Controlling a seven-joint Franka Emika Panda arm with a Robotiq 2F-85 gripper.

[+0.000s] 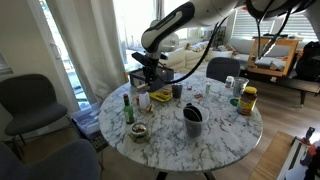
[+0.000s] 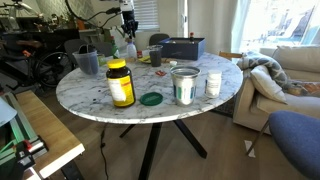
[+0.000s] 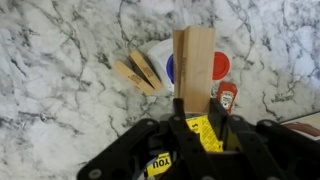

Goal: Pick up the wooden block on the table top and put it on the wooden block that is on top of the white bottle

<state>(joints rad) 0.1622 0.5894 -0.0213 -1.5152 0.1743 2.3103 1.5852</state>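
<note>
In the wrist view my gripper (image 3: 197,108) is shut on a tall light wooden block (image 3: 195,60), held upright between the fingers above the marble table (image 3: 60,90). Behind the block is a white round top with blue and red marks (image 3: 166,62), mostly hidden. Two small wooden blocks (image 3: 140,72) lie side by side at its left edge; I cannot tell whether they rest on it. In both exterior views the gripper (image 1: 150,72) (image 2: 128,28) hangs over the far part of the table.
A small ketchup packet (image 3: 226,97) is right of the held block. The table holds a green bottle (image 1: 127,108), a small bowl (image 1: 138,131), a grey cup (image 1: 192,120), a yellow jar (image 2: 120,83), a green lid (image 2: 151,99), a white can (image 2: 184,85) and a dark box (image 2: 183,47).
</note>
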